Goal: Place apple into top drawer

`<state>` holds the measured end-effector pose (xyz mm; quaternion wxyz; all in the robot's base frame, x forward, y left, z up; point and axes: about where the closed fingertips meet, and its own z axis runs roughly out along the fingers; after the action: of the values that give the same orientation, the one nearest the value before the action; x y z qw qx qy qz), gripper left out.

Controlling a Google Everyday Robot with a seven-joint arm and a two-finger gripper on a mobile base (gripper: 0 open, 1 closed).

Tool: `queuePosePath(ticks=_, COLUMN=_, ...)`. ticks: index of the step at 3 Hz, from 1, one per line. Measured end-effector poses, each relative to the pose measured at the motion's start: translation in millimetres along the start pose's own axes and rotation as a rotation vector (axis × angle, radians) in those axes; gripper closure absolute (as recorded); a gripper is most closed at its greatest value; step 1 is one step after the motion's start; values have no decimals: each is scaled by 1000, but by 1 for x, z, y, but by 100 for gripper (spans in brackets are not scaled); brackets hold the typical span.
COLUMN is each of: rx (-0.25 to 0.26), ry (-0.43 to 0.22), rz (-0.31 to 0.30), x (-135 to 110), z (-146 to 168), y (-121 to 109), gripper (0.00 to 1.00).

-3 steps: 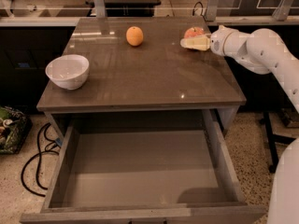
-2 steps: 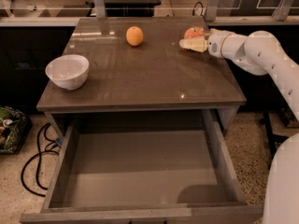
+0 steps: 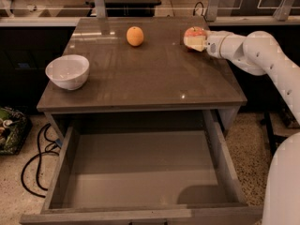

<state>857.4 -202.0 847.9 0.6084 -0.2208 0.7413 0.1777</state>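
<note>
Grey and bare across its middle, the table (image 3: 140, 78) fills the single camera view, with speckled floor around its legs. At the table's far right corner sits the apple (image 3: 195, 31), red with a pale blush, and my gripper (image 3: 194, 42) is pressed right up against its near side, reaching in from beyond the table's right edge on the end of my white arm (image 3: 253, 55). I cannot tell whether my jaws have closed on the fruit or only bracket it. The apple looks to be resting on the table and not raised off it.

Compared with a second ago, little has moved: my wrist has crept slightly further in over the table towards the apple, and the apple has kept to its corner. I judge that I am settling the grasp, and the lift has not begun.

An orange (image 3: 135, 35) lies at the table's far edge near the middle, well apart from the apple. A white bowl (image 3: 68, 71) stands at the table's left edge. Below the table's front edge the top drawer (image 3: 140, 182) is pulled fully open, with nothing in it, so the drop spot is ready.
</note>
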Motion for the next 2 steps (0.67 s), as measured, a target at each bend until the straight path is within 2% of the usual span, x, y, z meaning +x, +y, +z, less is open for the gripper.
queuePosePath(ticks=1, rx=-4, ry=1, rz=1, x=1, z=2, y=2, gripper=87)
queuePosePath(ticks=2, rx=-8, ry=1, rz=1, x=1, z=5, y=5, gripper=100)
